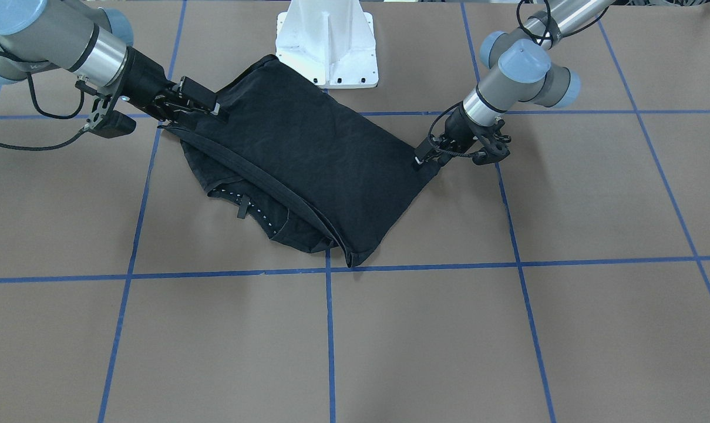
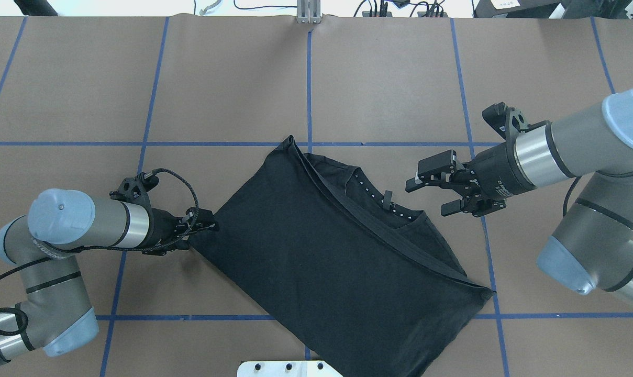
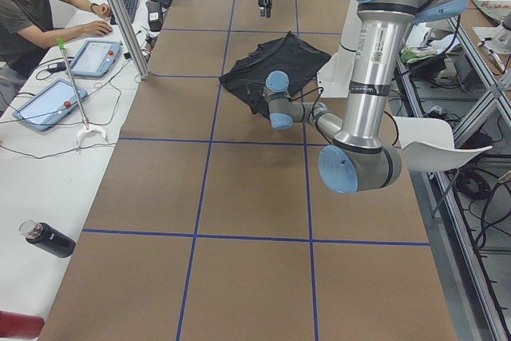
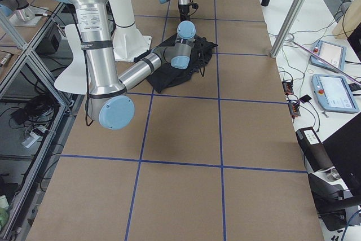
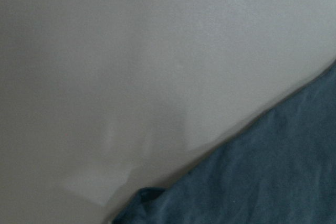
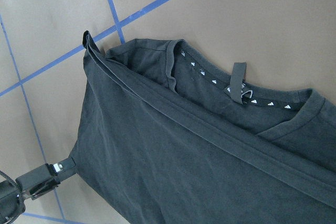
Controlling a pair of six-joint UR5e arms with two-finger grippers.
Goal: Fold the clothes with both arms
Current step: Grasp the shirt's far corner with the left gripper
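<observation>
The table [image 2: 379,78], brown with blue tape lines, carries the black T-shirt [image 2: 316,262] folded across itself between the two grippers; its chest print is hidden, only plain fabric, the collar band and a small neck loop [image 2: 387,198] showing. Its lower edge runs out of the overhead view beside the white pedestal [image 1: 326,44]. The left gripper [image 2: 207,226] is pinched closed on the T-shirt's corner, fingertips mostly buried in cloth. The right gripper [image 2: 430,196] hangs spread apart, holding nothing, just beyond the collar side; the cloth lies below and beside it.
</observation>
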